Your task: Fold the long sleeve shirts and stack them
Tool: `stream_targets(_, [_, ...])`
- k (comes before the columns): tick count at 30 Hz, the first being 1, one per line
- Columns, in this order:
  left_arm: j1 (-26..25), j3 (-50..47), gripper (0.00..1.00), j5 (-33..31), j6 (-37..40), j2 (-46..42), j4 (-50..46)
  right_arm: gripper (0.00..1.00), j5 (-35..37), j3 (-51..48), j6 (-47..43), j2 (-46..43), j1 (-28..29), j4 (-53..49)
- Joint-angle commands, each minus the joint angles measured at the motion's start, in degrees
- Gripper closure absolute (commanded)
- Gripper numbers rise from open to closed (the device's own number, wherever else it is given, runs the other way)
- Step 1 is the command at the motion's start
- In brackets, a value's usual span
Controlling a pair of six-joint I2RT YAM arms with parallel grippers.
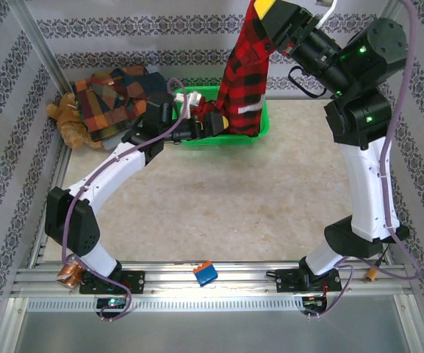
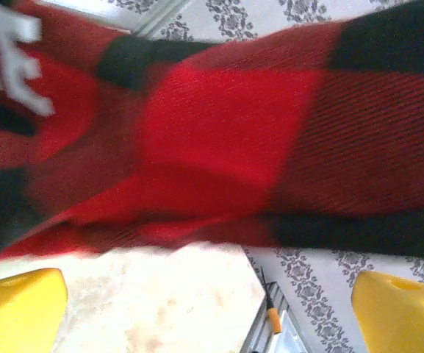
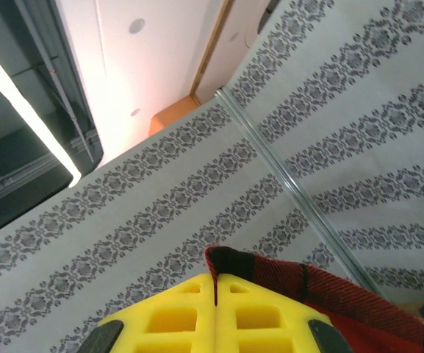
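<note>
So here's where we're at: the red-and-black check flannel shirt (image 1: 247,70) is up in the air, dangling from the right pincer (image 1: 268,9) over the far side of the table (image 1: 270,206). On the right wrist camera we can see that pincer's yellow fingers (image 3: 256,301) pressed flat together with a corner of the red-and-black cloth nipped in the seam between them, so it's clamped on the shirt. The cloth drops down from there and its lower end reaches the green plastic basket (image 1: 261,126) at the far edge of the table; we can't tell whether the hem sits inside the basket or just hangs in front of it. The left pincer (image 2: 208,294) is right up by that lower part of the shirt with its jaws spread wide, one yellow finger at each bottom corner of the left wrist view and bare table between them. The plaid runs across just beyond the tips, a bit blurred, with the white lettering (image 2: 9,51) at the upper left. Over in the far left corner, the folded patchwork plaid shirts (image 1: 116,95) in orange, brown, green and navy lie in a pile, well apart from the hanging one, and the brown teddy bear (image 1: 68,118) lies just beside that pile at its left edge.
</note>
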Motion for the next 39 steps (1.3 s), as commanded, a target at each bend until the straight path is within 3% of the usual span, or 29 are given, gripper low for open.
stream_targets(1, [-2.05, 4.62, 0.0, -6.43, 11.09, 1.6, -12.47, 1.0, -0.54, -0.18, -0.35, 0.41, -0.13, 1.44])
stream_targets(4, [-2.27, 10.23, 0.0, -15.86, 16.99, 4.49, -22.45, 1.0, -1.25, 0.63, 0.8, 0.97, -0.13, 1.54])
stream_targets(10, [-3.93, 19.06, 0.01, -32.33, 28.19, 9.36, -31.92, 1.0, -1.67, 2.11, 1.15, 1.29, -0.1, 0.72])
stream_targets(16, [-4.55, 18.37, 0.05, -36.73, 33.32, 10.23, -30.02, 1.0, -2.14, 2.71, 1.65, 1.2, -0.74, 0.36])
stream_targets(19, [-4.95, 19.41, 0.18, -38.34, 34.92, 12.34, -28.77, 1.0, -2.05, 2.89, 2.01, 1.33, -0.92, 0.42])
stream_targets(22, [-4.91, 19.87, 0.47, -43.84, 36.75, 13.9, -26.82, 1.0, -2.29, 3.73, 2.11, 1.69, -1.42, -0.01])
stream_targets(24, [-3.79, 21.05, 0.66, -43.81, 36.79, 14.51, -25.85, 1.0, -2.53, 3.63, 2.2, 1.31, -1.93, -0.36])
stream_targets(26, [-2.45, 24.31, 0.94, -44.1, 36.42, 15.22, -26.58, 1.0, -2.59, 2.62, 1.86, 0.5, -2.48, -0.72])
stream_targets(27, [-1.99, 25.96, 0.99, -44.77, 36.33, 15.2, -26.9, 1.0, -2.43, 1.71, 1.61, -0.18, -2.8, -0.79])
stream_targets(32, [0.04, 28.71, 1.0, -46.63, 37.06, 9.14, -23.79, 1.0, 0.17, -10.07, -1.88, -7.49, -6.4, -1.3])
stream_targets(39, [0.14, 28.83, 1.0, -46.26, 40.27, -1.38, -20.85, 1.0, 5.68, -30.18, -3.6, -20.02, -16.86, 1.41])
